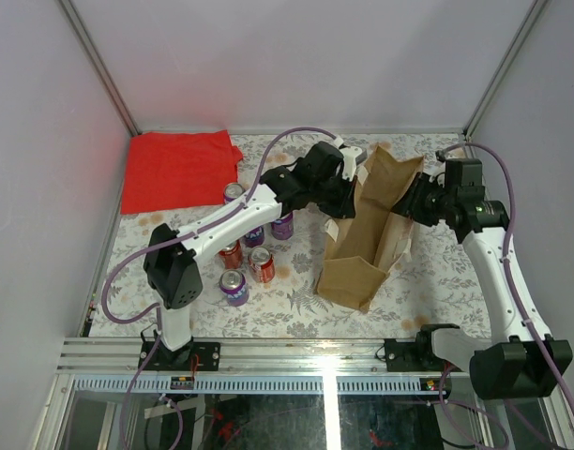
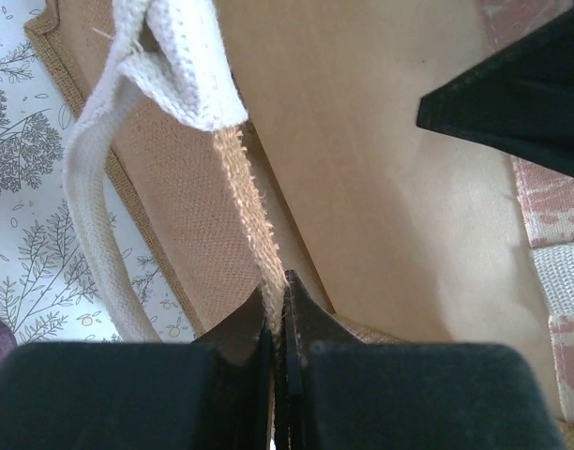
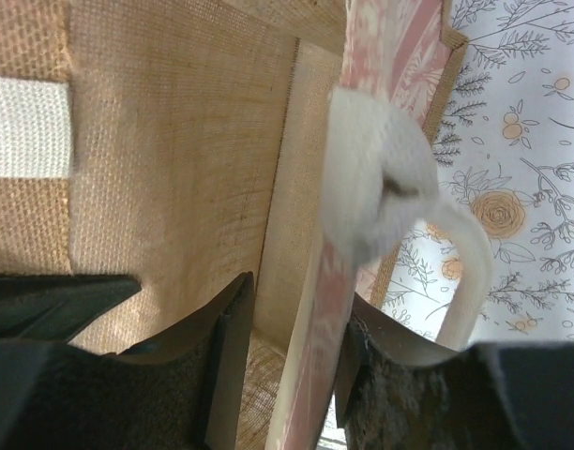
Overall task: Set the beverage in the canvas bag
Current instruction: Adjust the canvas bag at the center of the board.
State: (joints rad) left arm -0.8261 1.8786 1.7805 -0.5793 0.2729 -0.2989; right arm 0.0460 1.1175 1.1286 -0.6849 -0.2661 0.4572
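Left gripper [image 2: 278,292] is pressed together on the frayed top edge of the canvas bag [image 1: 371,234], pinching its left wall just below a cream strap handle [image 2: 90,216]. Right gripper [image 3: 301,298] is spread, its fingers straddling the bag's opposite wall; a gap shows on the inner side, so it is not clamped. The bag stands with its mouth wide, right of the surface's [image 1: 437,281] middle. Beverage cans [image 1: 249,253] cluster left of the bag, outside it. A red cloth [image 1: 179,169] lies in the far-left corner.
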